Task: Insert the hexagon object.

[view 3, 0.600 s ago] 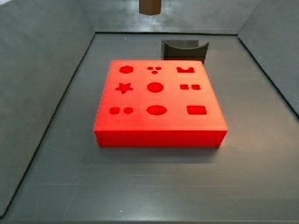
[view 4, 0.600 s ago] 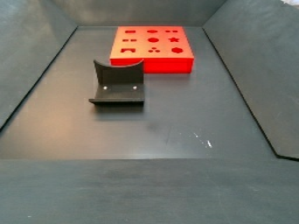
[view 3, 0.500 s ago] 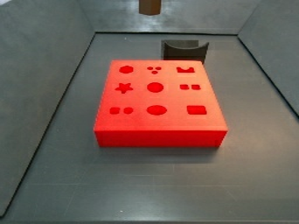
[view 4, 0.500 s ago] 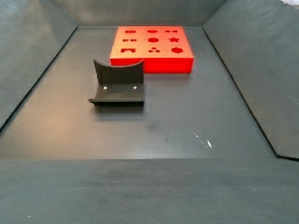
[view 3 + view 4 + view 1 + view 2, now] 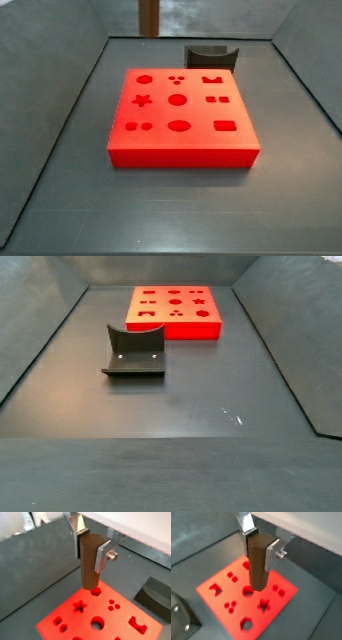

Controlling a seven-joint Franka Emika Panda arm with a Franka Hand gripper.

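1. Pincer [image 5: 91,549]: seen in both wrist views, closed on the peg [image 5: 90,564] w/ silver plates flat against its upper sides. Holds it upright, well above the red block [image 5: 100,614]. Pincer itself not visible in either side view.

2. Peg: dark brown, slim, tall. In a side view only its lower end [image 5: 150,14] shows at frame top, approx. 12 o'clock from block centre, beyond the block's far edge. In a wrist view [image 5: 258,564] the bottom tip overlaps a round hole in line of sight; cannot tell if truly above it, as the peg is high up.

3. Red block [image 5: 181,115]: sits on dark counter [image 5: 174,215], top face w/ shape holes (star, circles, oval, rect., notched, dot groups). Hexagon hole [image 5: 144,79] appears at far-left corner in that side view, approx. 10–11 o'clock from block centre. All holes look empty.

4. Fixture [image 5: 134,352]: dark bracket on base plate, apart from block [image 5: 175,312], approx. 1 o'clock from it in that side view. Nothing held in it.

5. Status, judged: pick-up done, peg in grip and aloft. Left to do: line up over hexagon hole, match facet angle, lower, release. Insertion not yet begun; roughly mid-task.
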